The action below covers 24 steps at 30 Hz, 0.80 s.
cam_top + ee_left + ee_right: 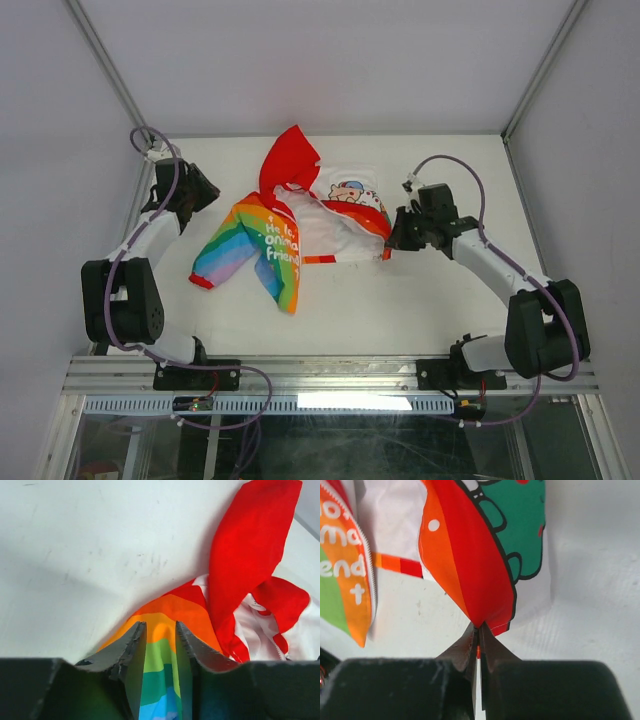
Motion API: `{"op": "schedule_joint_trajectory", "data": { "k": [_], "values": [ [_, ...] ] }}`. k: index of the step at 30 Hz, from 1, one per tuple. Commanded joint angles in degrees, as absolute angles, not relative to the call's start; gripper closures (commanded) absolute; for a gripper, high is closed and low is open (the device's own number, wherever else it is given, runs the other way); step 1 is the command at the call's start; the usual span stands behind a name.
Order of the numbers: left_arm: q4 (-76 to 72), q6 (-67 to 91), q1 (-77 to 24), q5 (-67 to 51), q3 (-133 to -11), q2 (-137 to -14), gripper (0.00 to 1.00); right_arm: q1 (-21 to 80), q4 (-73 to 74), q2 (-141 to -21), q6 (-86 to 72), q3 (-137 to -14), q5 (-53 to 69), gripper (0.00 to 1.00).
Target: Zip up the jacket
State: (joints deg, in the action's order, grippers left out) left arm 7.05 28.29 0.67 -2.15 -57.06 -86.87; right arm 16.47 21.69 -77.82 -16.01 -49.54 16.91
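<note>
The jacket (285,235) lies crumpled and open at mid-table, with its red hood (291,160) at the back and a rainbow sleeve (228,248) spread to the front left. My right gripper (390,243) is shut on the jacket's red-orange corner (482,587) at its right side; the fingertips pinch the fabric fold in the right wrist view (479,626). A white zipper edge (368,565) runs along the rainbow panel on the left there. My left gripper (207,192) is open, just left of the sleeve; rainbow fabric (160,655) shows between its fingers (134,640).
The white table (430,300) is walled by white panels at the back and both sides. The metal rail (330,375) with both arm bases runs along the near edge. Bare table lies right of the left gripper (75,555).
</note>
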Motion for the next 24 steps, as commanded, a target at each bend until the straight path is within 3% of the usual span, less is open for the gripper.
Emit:
{"op": "schedule_joint_trajectory", "data": {
  "k": [1,6,15,21,24],
  "values": [
    [4.9,30.8,1.9,-5.5,-56.9,-84.2,0.64,20.8,22.7,-77.1,-16.6,-49.0,18.4,1.00],
    [5.6,30.7,-8.0,-3.8,-50.3,-73.6,0.48,24.2,21.3,-77.4,-17.9,-48.1,17.5,1.00],
    [17.7,31.7,-28.7,-2.0,-39.8,-61.5,0.40,28.3,19.0,-77.1,-19.6,-47.4,16.4,1.00],
    [21.3,37.0,-45.1,8.6,-36.6,-63.5,0.38,29.6,16.9,-78.2,-20.5,-46.7,16.8,1.00],
    [22.7,38.2,-48.5,12.8,-37.5,-68.8,0.36,30.2,16.1,-78.6,-20.9,-46.5,16.8,1.00]
  ]
}}
